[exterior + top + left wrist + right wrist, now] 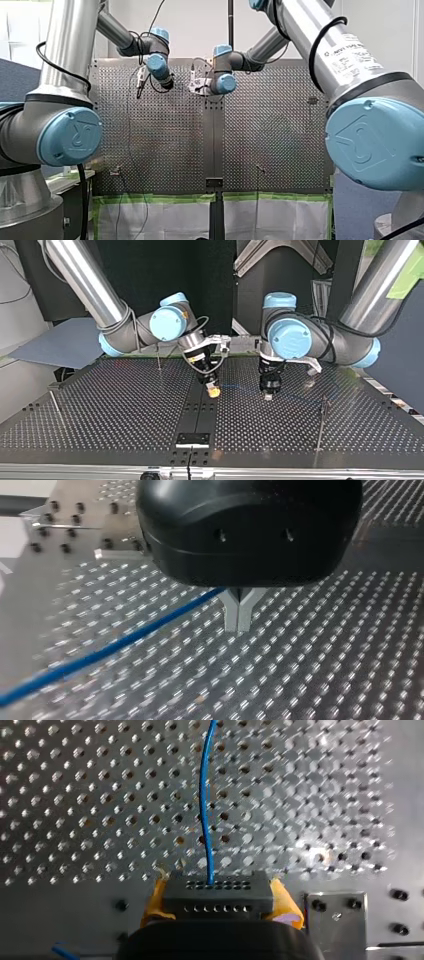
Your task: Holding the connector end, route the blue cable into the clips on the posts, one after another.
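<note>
Silver arms (pixel 85 280), pale blue joint caps (pixel 70 136), black cables (pixel 310 62); black left hand (pixel 237 627); yellow-padded right hand (pixel 220 902)

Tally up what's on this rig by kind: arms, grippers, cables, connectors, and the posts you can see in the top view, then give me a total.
arms: 2 (left arm, right arm)
grippers: 2 (left gripper, right gripper)
blue cable: 1
connector: 1
posts made out in the top view: 3
total: 9

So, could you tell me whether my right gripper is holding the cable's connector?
Yes, the right wrist view shows the black connector clamped between the right gripper's yellow pads, with the blue cable running out ahead of it.
</note>
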Available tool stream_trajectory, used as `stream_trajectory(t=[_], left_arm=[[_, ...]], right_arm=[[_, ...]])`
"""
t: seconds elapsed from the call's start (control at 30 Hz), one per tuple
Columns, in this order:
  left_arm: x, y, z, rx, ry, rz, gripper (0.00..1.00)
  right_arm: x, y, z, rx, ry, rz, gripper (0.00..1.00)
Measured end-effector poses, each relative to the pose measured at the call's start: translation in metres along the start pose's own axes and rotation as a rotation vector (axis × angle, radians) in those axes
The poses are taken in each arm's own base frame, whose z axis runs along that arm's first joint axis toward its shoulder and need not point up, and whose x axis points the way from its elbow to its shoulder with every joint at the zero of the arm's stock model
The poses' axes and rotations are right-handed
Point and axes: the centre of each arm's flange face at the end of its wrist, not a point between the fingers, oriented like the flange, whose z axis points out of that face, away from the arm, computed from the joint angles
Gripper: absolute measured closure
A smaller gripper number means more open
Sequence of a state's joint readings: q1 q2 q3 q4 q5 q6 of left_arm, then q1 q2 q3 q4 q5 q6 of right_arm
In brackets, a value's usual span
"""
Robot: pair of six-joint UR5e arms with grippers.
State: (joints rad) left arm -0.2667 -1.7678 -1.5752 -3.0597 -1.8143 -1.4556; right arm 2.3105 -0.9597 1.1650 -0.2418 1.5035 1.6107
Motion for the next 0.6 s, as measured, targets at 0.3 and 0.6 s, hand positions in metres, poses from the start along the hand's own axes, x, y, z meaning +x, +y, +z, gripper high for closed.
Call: stream_trajectory(t=[0.3, 0.6], left_arm=[[0.022, -0.031, 0.005, 0.014, 0.008, -0.031, 1.00], [0.045, -0.055, 0.008, 0.027, 0.033, -0.030, 1.00]], right_arm=[[-0.029, 0.019, -0.011, -0.036, -0.057, -0.011, 1.00], [-0.059, 0.041, -0.023, -0.078, -0.100, -0.021, 1.00]])
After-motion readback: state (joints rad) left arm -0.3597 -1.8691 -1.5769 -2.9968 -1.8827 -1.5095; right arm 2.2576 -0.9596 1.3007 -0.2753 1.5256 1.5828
